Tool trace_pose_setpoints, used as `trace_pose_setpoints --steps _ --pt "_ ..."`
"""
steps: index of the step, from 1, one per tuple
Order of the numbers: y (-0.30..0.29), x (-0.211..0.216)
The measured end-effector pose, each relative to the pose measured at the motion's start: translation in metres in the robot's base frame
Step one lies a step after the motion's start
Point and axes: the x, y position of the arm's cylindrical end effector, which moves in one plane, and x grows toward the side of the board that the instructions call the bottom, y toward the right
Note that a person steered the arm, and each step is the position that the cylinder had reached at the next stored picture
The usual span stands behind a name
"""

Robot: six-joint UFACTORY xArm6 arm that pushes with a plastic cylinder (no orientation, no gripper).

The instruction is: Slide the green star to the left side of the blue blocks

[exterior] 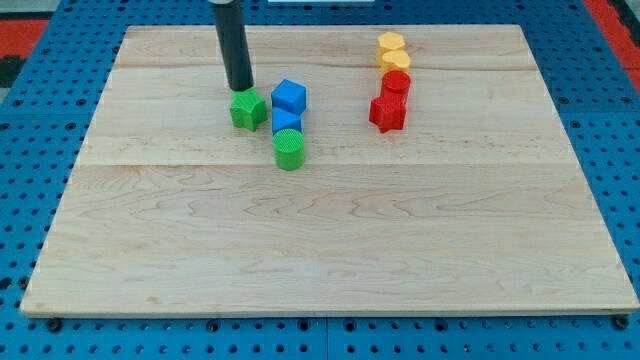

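My tip [241, 89] touches the green star's [248, 109] far edge, left of the blue blocks [288, 105]. No pincer exists to report. Nudge gently, since overshooting would ram the blues

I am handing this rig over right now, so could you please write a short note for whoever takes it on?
My tip is down on the board, touching the top edge of the green star. The star already sits at the view's left of the two blue blocks, the blue cube and the smaller blue block, with a narrow gap between them. A green cylinder lies just below the blues. Left: little; check placement and back the tip off. The red and yellow blocks lie apart at the view's right.
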Motion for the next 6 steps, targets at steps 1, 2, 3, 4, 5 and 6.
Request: trace_pose_setpoints --steps 1,2,3,4,5,6 --pt "0.043 -0.014" --pt "0.065 -0.007" --pt "0.071 -0.007" --pt "0.08 -0.008" --pt "0.092 -0.011" --pt "0.097 -0.014"
